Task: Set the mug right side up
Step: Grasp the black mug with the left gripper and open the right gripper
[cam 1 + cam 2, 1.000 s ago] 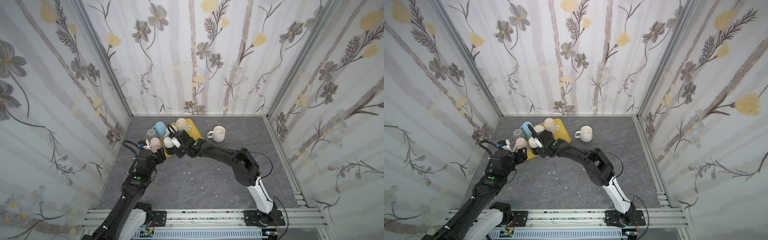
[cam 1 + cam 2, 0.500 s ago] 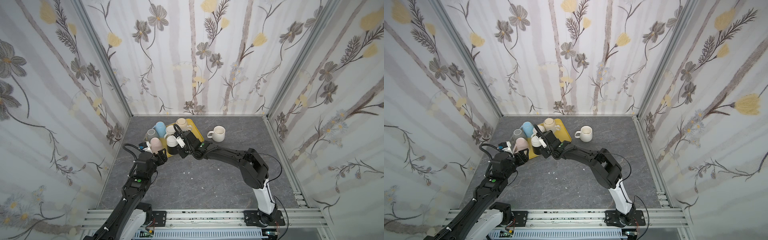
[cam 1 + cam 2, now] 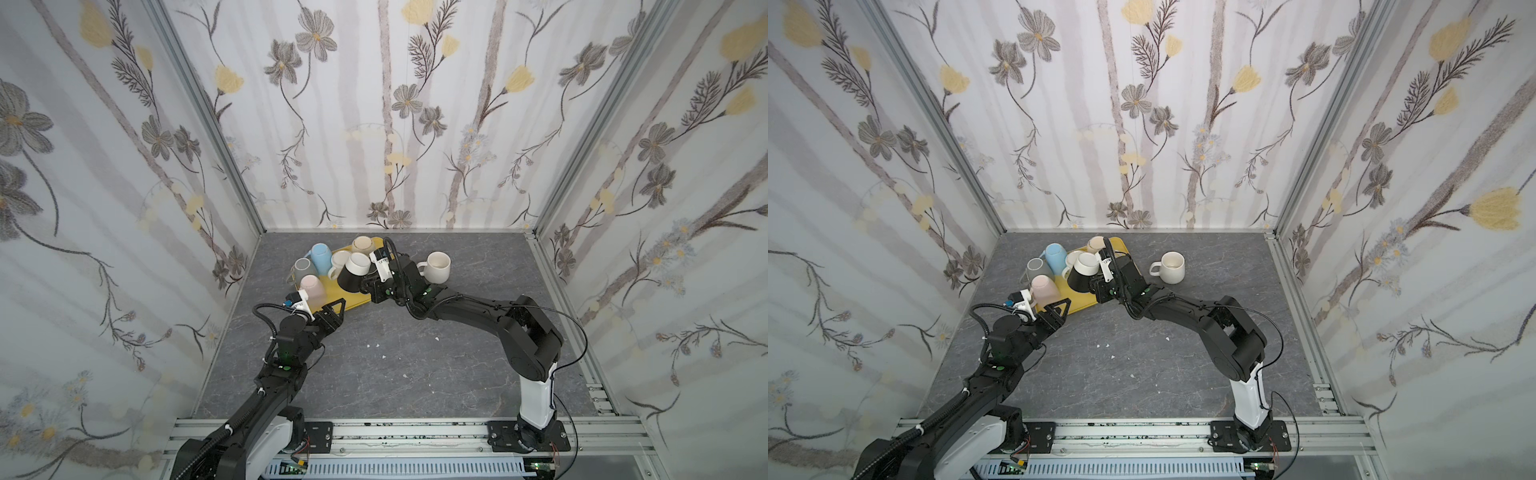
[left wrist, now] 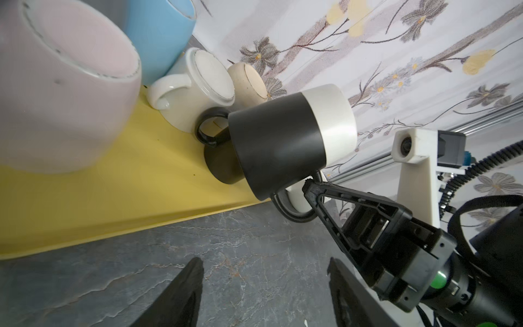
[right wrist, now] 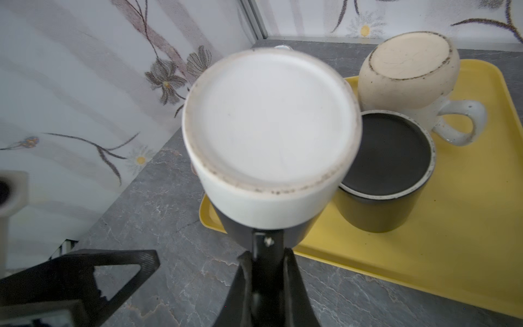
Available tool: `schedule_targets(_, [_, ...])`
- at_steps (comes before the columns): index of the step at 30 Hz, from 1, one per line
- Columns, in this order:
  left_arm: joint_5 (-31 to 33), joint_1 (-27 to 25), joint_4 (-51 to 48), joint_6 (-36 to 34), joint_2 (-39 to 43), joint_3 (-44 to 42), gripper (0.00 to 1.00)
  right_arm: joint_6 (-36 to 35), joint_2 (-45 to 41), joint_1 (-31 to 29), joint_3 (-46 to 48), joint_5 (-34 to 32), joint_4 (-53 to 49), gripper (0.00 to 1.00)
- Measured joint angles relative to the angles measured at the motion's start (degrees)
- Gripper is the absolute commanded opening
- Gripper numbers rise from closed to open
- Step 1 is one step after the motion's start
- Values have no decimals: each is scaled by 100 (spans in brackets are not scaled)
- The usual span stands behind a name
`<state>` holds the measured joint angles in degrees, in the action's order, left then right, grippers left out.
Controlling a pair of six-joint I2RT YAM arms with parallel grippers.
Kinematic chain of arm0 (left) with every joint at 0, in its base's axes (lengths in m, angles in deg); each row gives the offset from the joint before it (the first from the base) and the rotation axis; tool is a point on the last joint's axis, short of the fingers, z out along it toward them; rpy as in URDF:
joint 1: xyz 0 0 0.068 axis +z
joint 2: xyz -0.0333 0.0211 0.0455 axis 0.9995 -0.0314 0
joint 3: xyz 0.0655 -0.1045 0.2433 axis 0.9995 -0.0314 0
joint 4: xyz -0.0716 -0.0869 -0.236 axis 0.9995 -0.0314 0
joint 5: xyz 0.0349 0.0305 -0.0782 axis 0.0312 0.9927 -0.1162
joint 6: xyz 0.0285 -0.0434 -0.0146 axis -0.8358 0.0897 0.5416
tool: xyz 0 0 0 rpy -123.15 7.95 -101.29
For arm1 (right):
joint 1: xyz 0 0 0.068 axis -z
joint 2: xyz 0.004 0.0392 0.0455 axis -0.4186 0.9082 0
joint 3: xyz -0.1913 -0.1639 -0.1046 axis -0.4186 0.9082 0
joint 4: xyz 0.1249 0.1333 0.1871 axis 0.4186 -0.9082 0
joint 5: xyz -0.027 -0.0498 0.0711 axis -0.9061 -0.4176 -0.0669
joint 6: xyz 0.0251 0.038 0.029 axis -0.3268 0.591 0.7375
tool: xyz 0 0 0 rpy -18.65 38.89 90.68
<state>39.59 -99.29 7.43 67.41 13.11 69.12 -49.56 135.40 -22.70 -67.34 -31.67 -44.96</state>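
Observation:
My right gripper point(image 5: 267, 254) is shut on the handle point(image 5: 267, 243) of a black mug with a white base point(image 5: 268, 127). The mug point(image 3: 355, 272) hangs tilted, base up, over the front edge of the yellow tray point(image 3: 347, 300). In both top views the right gripper point(image 3: 1098, 286) reaches in from the right. In the left wrist view the mug point(image 4: 288, 141) is clear of the tray point(image 4: 113, 198), its mouth pointing down. My left gripper point(image 4: 263, 263) stands open and empty over the table, just in front of the tray point(image 3: 1075, 305) and left of the mug point(image 3: 1084, 272).
Upside down on the tray stand a second black mug point(image 5: 387, 161), a beige mug point(image 5: 410, 70), a white mug point(image 3: 338, 262) and a pink mug point(image 3: 312, 286). A blue mug point(image 3: 321, 257) and a grey mug point(image 3: 302, 268) crowd its left edge. A cream mug point(image 3: 437, 266) stands upright on the table to the right.
The right gripper has lifted the black-and-white mug off the tray and carried it a little to the right. The left gripper's jaws have narrowed slightly.

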Motion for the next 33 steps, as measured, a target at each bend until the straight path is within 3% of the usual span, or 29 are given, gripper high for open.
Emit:
schedule_targets(11, [-643,0,2430,1797,-1486,-17,58,1115,-52,114,229,686,1012,0])
schedule_targets(22, [-640,0,4179,2841,-2647,138,49,2212,-52,173,562,846,1840,0])
schedule_targets(29, [-745,-55,5313,3449,-3735,286,41,2420,-72,160,581,870,2090,0])
schedule_targets(33, [-898,-98,5458,3707,-4085,533,37,2544,-166,116,723,870,2142,0])
